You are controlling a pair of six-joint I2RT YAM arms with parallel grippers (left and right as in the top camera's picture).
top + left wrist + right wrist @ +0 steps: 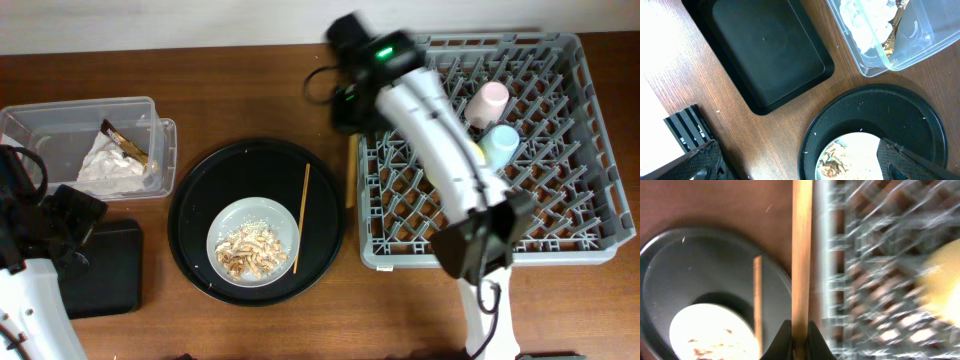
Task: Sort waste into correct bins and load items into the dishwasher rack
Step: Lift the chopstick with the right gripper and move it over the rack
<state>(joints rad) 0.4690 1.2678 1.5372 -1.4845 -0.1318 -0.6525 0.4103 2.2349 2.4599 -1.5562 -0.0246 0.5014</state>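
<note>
From above, the dishwasher rack (590,130) fills the right side of the desk (250,90), with the pink cup (488,102) and the light-blue cup (500,143) standing among its pegs. The right arm crosses over the rack, so the yellow bowl (940,280) shows clearly only in the right wrist view, as a blur inside the rack.

That wrist view also shows the right hand (800,330) clamped on one end of the gripped chopstick (802,255). The stick runs along the rack's left wall, over bare wood. Overhead it is only a thin strip (350,175).

The second chopstick (301,218) lies on the round black tray (200,200) at mid-desk, beside the grey plate (255,210), which holds the food scraps (250,250).

At the far left corner the clear tub (165,150) holds the napkin (110,165) and the wrapper (125,143). The left wrist view shows them pressed against its wall.

The shallow black tray (765,50) sits near the left near corner, half hidden overhead by the left arm. The left hand (799,162) hangs with its fingers spread wide, holding nothing.

The desk is brown woodgrain. A pale wall runs along its far edge.
</note>
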